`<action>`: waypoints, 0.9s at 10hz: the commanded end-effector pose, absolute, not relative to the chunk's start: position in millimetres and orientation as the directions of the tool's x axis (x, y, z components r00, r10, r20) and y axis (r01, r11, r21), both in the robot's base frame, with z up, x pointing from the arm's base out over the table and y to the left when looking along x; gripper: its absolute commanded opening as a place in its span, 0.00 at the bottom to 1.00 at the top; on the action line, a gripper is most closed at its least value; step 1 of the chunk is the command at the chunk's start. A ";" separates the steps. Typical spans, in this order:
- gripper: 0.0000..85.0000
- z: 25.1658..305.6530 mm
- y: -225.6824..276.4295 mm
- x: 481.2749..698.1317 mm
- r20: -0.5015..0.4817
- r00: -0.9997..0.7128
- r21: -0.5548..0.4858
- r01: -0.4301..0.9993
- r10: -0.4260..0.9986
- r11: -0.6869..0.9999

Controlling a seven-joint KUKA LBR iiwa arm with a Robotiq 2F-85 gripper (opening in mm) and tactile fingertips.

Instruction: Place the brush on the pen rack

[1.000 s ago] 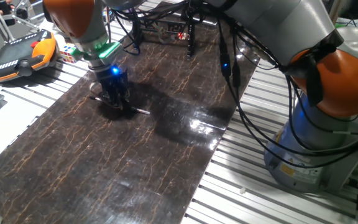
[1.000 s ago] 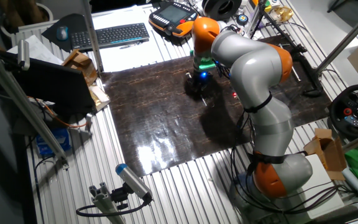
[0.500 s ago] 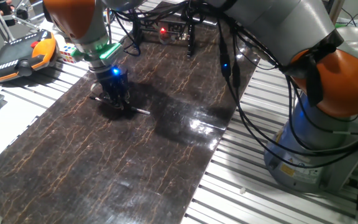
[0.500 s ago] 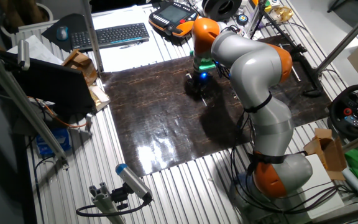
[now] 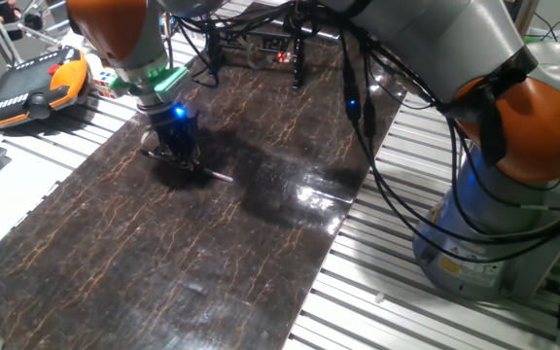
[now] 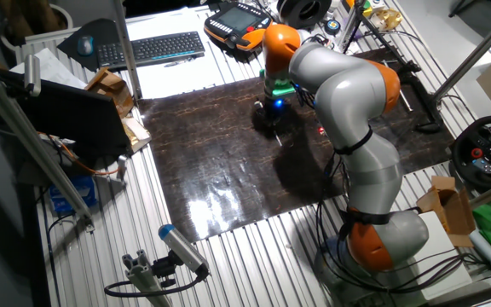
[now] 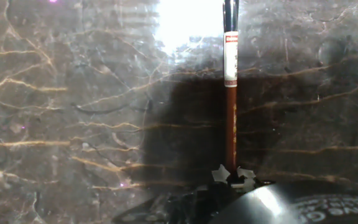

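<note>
So far the brush is seen lying flat on the dark marbled bench, directly under the lowered gripper. The jaws are shut on it. Lifting and carrying to the pen rack at the bench's far end is judged still outstanding.

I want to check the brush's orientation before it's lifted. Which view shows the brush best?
The hand view: the brush fills the frame lengthwise, with red-brown handle and white band clear. One fixed view shows only its end poking out beside the gripper; in the other fixed view an end shows as a small sliver beside the gripper, and it is too small to make out whether both ends show.
</note>
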State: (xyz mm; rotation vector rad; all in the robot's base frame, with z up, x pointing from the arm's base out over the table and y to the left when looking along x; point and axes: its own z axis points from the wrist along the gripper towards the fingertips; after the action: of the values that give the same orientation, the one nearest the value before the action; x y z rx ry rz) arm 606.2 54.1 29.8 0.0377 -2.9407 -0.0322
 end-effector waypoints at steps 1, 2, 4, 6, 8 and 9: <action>0.01 33.2 55.3 606.0 0.199 -0.980 0.016 -0.023 -0.026 1.000; 0.01 36.9 56.6 605.7 0.193 -0.981 0.001 -0.022 -0.021 1.000; 0.01 48.5 57.8 605.4 0.173 -0.984 -0.028 0.033 0.037 0.999; 0.01 63.0 55.1 607.0 0.163 -0.980 -0.074 0.101 0.112 0.992; 0.01 81.6 50.4 607.2 0.124 -0.974 -0.090 0.181 0.191 0.979; 0.01 88.8 46.4 606.2 0.094 -0.969 -0.091 0.222 0.230 0.971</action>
State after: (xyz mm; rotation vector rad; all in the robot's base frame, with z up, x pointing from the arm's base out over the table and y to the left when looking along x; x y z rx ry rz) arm 606.1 46.5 88.8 -0.2961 -3.0211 0.1237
